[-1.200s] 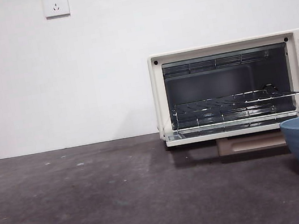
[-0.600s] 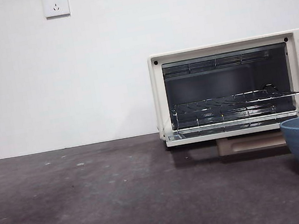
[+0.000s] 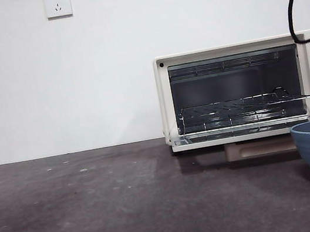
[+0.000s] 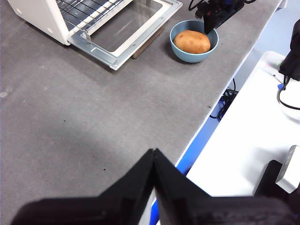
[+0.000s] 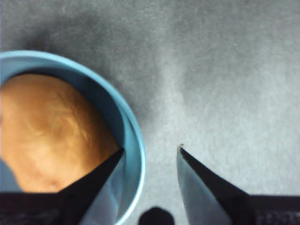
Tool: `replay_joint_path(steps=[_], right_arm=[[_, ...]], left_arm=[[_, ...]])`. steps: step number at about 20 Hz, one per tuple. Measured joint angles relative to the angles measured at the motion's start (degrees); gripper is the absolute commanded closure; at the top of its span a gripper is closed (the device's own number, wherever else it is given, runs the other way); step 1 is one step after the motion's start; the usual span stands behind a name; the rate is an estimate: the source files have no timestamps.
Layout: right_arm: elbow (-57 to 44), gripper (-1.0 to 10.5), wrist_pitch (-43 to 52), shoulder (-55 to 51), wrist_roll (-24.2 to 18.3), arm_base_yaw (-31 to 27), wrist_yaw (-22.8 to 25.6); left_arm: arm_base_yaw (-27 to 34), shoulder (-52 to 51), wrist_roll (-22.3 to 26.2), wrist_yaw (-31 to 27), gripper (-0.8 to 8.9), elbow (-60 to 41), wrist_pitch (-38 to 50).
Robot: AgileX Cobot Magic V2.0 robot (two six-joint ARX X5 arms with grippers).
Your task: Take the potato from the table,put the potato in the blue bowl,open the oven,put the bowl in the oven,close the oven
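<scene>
Oven (image 3: 246, 90) sits on the worktop (image 3: 99, 208), door (image 4: 126, 33) dropped flat in front, wire rack (image 3: 242, 106) inside. Bowl (image 4: 194, 35) stands on the worktop just beside the door's corner, potato (image 4: 191, 41) in it. Right end effector (image 5: 151, 157) straddles the bowl rim. Left end effector (image 4: 153, 161) well apart, near the worktop edge.

Table (image 4: 93, 108): dark grey, matt, faintly mottled, pale specks. Oven (image 4: 42, 16): cream shell, smooth satin; wire rack (image 3: 236, 105) bright metal; dropped door (image 4: 126, 28) metal-framed glass, glossy. Blue bowl (image 5: 133, 140), rim between right gripper (image 5: 150, 157) jaws: matt dusty blue, smooth. Potato (image 5: 51, 131) just beside inner jaw: orange-brown skin, matt, slightly uneven. Jaws black, matt.
</scene>
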Motion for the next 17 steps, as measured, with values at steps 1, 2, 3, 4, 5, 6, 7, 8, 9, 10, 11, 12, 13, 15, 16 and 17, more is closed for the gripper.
replay_joint_path(steps=[1, 2, 3, 4, 5, 6, 7, 8, 9, 10, 11, 12, 13, 15, 16, 17], right_arm=[[0.0, 8.7, 0.3, 0.7, -0.2, 0.0, 0.0], [0.0, 9.3, 0.5, 1.2, -0.3, 0.0, 0.1], [0.0, 9.5, 0.7, 1.6, -0.4, 0.0, 0.1], [0.0, 9.5, 0.7, 1.6, -0.4, 0.0, 0.0], [0.0, 9.5, 0.8, 1.6, -0.4, 0.0, -0.1], [0.1, 9.5, 0.8, 1.5, -0.4, 0.0, -0.4], [0.2, 9.5, 0.8, 1.3, -0.1, -0.1, -1.0], [0.3, 9.5, 0.4, 1.3, 0.2, -0.1, -1.2], [0.6, 9.5, -0.4, 1.3, 0.9, -0.1, -1.3], [1.2, 9.5, -1.6, 1.3, 1.7, -0.1, -1.5], [2.1, 9.5, -3.6, 1.2, 2.9, 0.0, -1.4], [3.7, 9.5, -6.0, 1.2, 4.0, 0.0, -1.7], [5.9, 9.5, -7.5, 1.1, 4.7, 0.0, -2.5], [11.4, 9.5, -8.7, 0.9, 5.6, 0.0, -4.3], [14.0, 9.6, -8.7, 0.8, 5.9, 0.0, -5.1], [16.3, 9.6, -8.6, 0.8, 6.4, 0.0, -5.5]], left_arm=[[0.0, 0.0, 0.0, -0.1, 8.19, 0.0, 0.0], [0.0, 0.0, 0.0, -0.1, 8.19, 0.0, 0.0], [0.0, 0.0, 0.0, -0.2, 8.19, 0.0, 0.0], [0.0, 0.0, 0.0, -0.2, 8.19, 0.0, 0.0], [0.0, 0.0, 0.0, -0.2, 8.19, 0.0, 0.0], [0.0, 0.0, 0.0, -0.2, 8.19, 0.0, 0.0], [0.0, 0.0, 0.0, -1.0, 8.19, 0.0, 0.0], [0.0, 0.0, 0.0, -1.9, 8.19, 0.0, 0.0], [0.0, 0.0, 0.0, -3.0, 8.19, 0.0, 0.0], [0.0, 0.0, 0.0, -4.0, 8.19, 0.0, 0.0], [0.0, 0.0, 0.0, -4.9, 8.19, 0.0, 0.0], [0.0, 0.0, 0.0, -6.3, 8.19, 0.0, 0.0], [0.0, 0.0, 0.0, -7.8, 8.19, 0.0, 0.0], [0.0, 0.0, 0.0, -11.3, 8.19, 0.0, 0.0], [0.0, 0.0, 0.0, -12.6, 8.19, 0.0, 0.0], [0.0, 0.1, 0.0, -13.3, 8.19, 0.0, 0.0]])
